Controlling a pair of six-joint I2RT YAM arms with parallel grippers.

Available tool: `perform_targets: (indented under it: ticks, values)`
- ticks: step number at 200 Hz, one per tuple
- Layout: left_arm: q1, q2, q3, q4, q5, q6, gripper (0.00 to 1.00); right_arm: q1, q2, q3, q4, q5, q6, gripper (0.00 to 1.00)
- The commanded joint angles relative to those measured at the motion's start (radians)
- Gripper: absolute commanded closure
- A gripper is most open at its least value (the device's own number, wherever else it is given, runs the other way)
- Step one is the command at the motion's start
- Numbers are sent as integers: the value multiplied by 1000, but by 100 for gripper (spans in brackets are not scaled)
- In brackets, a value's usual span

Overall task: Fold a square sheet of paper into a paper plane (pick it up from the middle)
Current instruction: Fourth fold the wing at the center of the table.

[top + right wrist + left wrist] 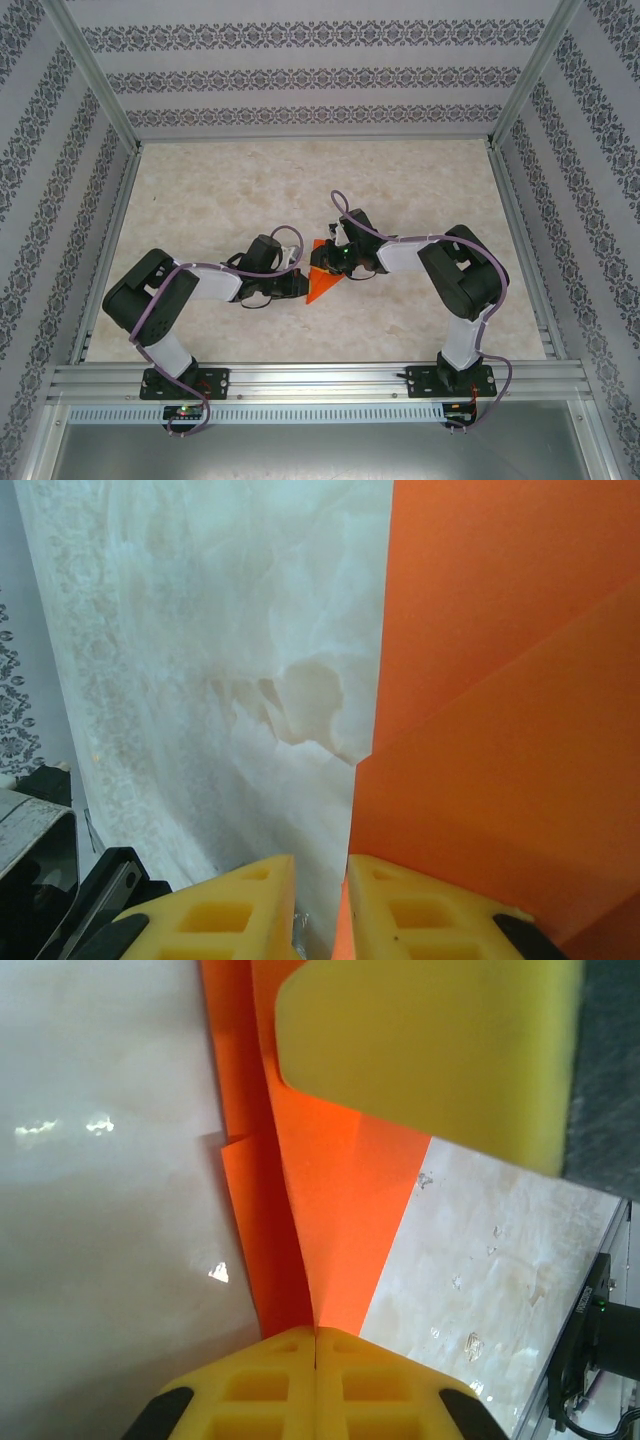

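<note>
Left fingers (pixel 316 1345) pressed flat together on the narrow end of the orange sheet (pixel 322 285), right on its centre crease. Right fingers (pixel 358 885) a slit apart, astride the sheet's straight edge, with no clear sign of a clamp.

Lies just below the middle of the overhead frame on the pale desk (pixel 200 200), wedged between the two wrists. Shows as a tapering wedge with layered flaps either side of the crease.

Probably handles as near weightless and floppy. Likely sags wherever unsupported, slides easily on the glossy desk, keeps any crease once pinched, and crumples or tears if tugged from both ends at once. Best taken along the centre crease, where the stacked layers stiffen it, not by a single loose flap. Calls for light pressure only.

Left arm: in from the lower left, elbow kicked out toward the left edge, forearm low and pointing at centre frame. Right arm: up from the lower right, elbow bent high at the right, forearm stretched leftward, wrist meeting the other over the sheet.
</note>
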Motion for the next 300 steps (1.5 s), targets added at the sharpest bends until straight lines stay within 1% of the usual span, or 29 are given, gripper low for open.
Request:
perform_targets:
  ticks: [1,23,37,49,61,79,92,110,147,172,231,300]
  values:
    - [7,-2,-13,-31,-6,25,95,-13,17,11,-1,25,-14,77]
    - [8,14,-9,-40,-9,23,98,-14,14,5,9,24,-10,77]
    - [8,21,-7,-44,-15,18,100,-13,1,3,29,8,1,75]
    - [7,25,-2,-59,-28,15,100,-19,-29,-4,58,-12,21,75]
    - [7,16,-12,-56,-44,4,100,-28,-85,-24,95,-1,44,73]
    - [8,13,-14,-56,-43,-11,100,-44,-153,-15,46,10,19,73]
    - [8,22,-15,-48,-39,-26,100,-48,-167,-3,3,9,-7,73]
    - [7,24,-17,-26,-30,-47,100,-46,-142,8,-3,-35,-15,73]
    - [8,23,-13,-22,-28,-56,100,-15,-106,6,19,-47,-3,73]
    - [7,23,-13,-15,-23,-64,100,-6,-64,24,29,-48,4,73]
    - [8,20,-2,-41,-20,-50,100,-18,5,53,31,-43,-4,73]
    - [7,25,-12,-43,-18,-46,100,-28,45,59,20,-38,-26,73]
